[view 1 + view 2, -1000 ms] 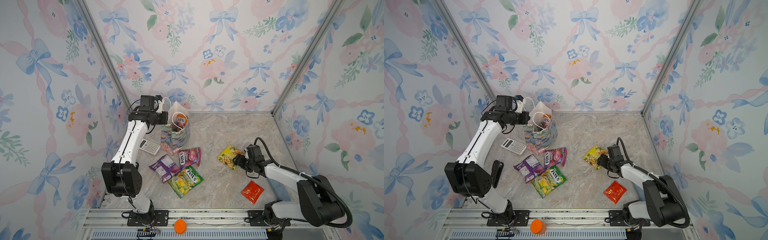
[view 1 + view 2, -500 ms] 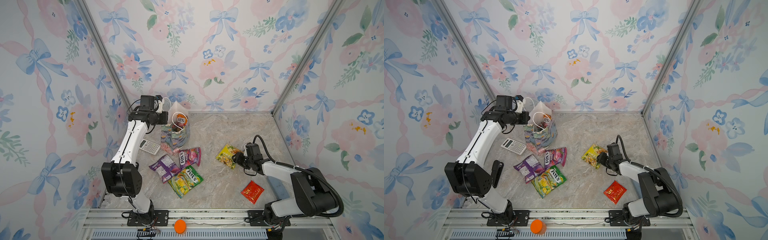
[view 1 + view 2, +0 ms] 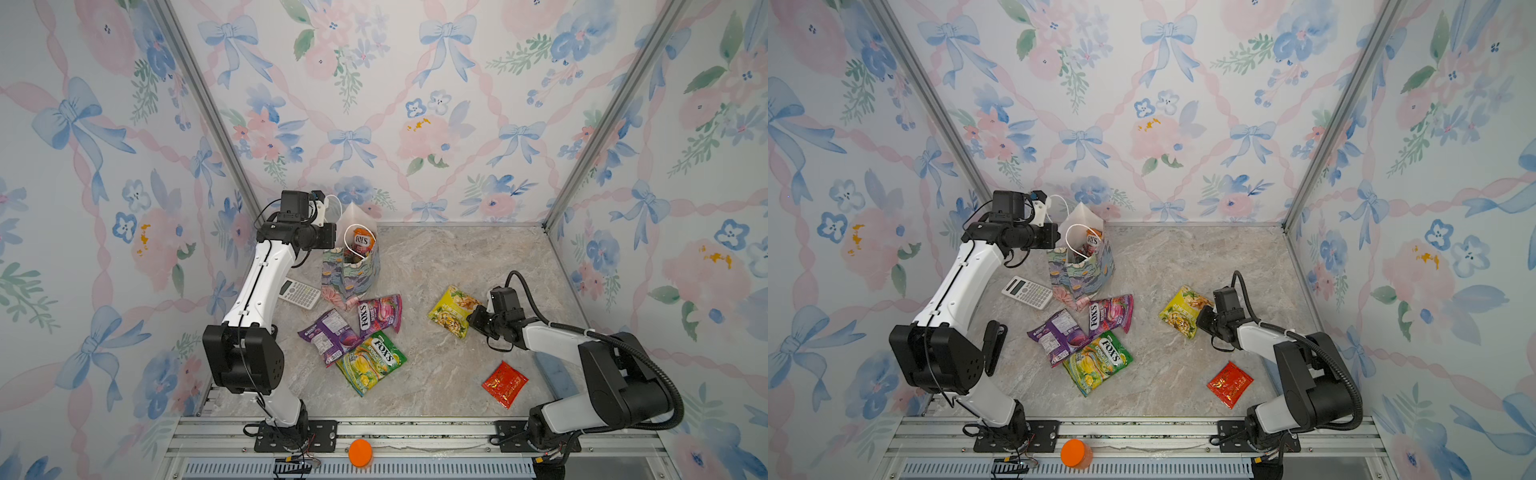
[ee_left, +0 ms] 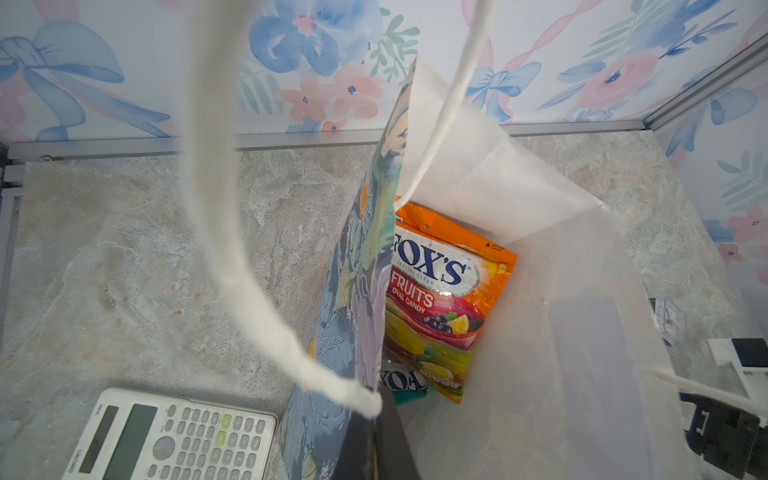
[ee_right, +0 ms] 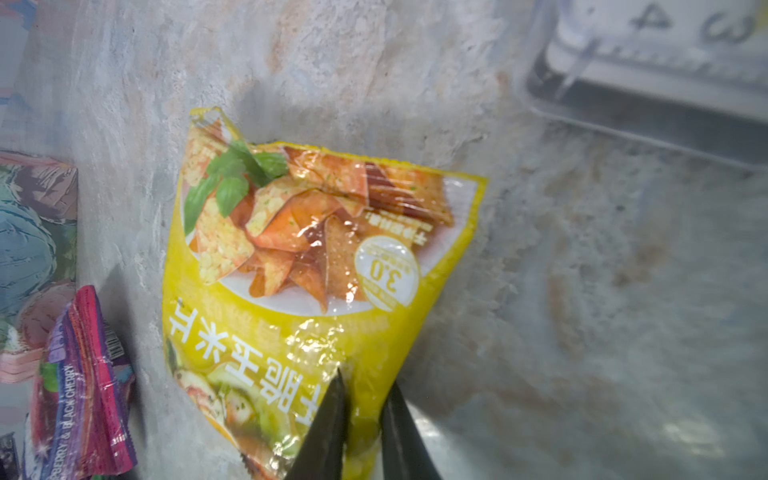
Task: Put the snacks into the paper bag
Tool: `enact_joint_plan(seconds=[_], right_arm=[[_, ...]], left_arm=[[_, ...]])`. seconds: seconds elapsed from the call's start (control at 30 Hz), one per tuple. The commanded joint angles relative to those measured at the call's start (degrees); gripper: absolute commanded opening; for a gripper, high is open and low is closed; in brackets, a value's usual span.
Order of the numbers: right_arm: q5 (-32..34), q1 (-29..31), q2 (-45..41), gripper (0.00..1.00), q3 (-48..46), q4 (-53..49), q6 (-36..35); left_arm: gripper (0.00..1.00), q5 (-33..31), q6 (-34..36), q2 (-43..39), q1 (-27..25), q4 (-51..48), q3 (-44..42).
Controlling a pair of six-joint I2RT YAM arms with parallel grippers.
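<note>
The flowered paper bag [image 3: 351,274] stands upright at the back left. My left gripper [image 3: 329,237] is shut on the bag's wall [image 4: 357,291] by a white cord handle [image 4: 232,266]. Inside lie an orange FOX'S packet [image 4: 444,291] and a teal one [image 4: 409,395]. My right gripper [image 5: 361,399] is closing on one edge of the yellow snack packet [image 5: 299,257], which lies mid-right on the floor [image 3: 453,316]. Loose in front of the bag are the pink [image 3: 378,313], purple [image 3: 328,334] and green-yellow [image 3: 371,361] packets. A red sachet [image 3: 505,382] lies front right.
A grey-white calculator [image 3: 299,293] lies left of the bag, under my left arm. A small clear-cased thing [image 5: 648,62] sits beyond the yellow packet near the right wall. An orange disc [image 3: 360,452] rests on the front rail. The enclosure walls stand close on three sides.
My right gripper has been closing from wide open onto the yellow packet's edge, having slid a little towards it. The left arm and the bag have not moved.
</note>
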Motion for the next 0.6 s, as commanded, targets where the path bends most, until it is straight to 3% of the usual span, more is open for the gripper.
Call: enact_joint_plan(seconds=[0.0,0.23,0.57], right_arm=[[-1.05,-0.43,0.61,0.14,-0.60,0.21,-0.38],[-2.28,-0.43,-0.41,0.00,-0.24,0.22,-0.67],[-2.92,0.98,-6.92,0.00,1.63,-3.31,0.38]], left_arm=[[0.00,-0.01,-0.57,0.18,0.23,-0.94,-0.81],[0.00,0.03,-0.59,0.13,0.26,-0.90,-0.79],[0.00,-0.10,-0.55,0.05,0.24,-0.94,-0.76]])
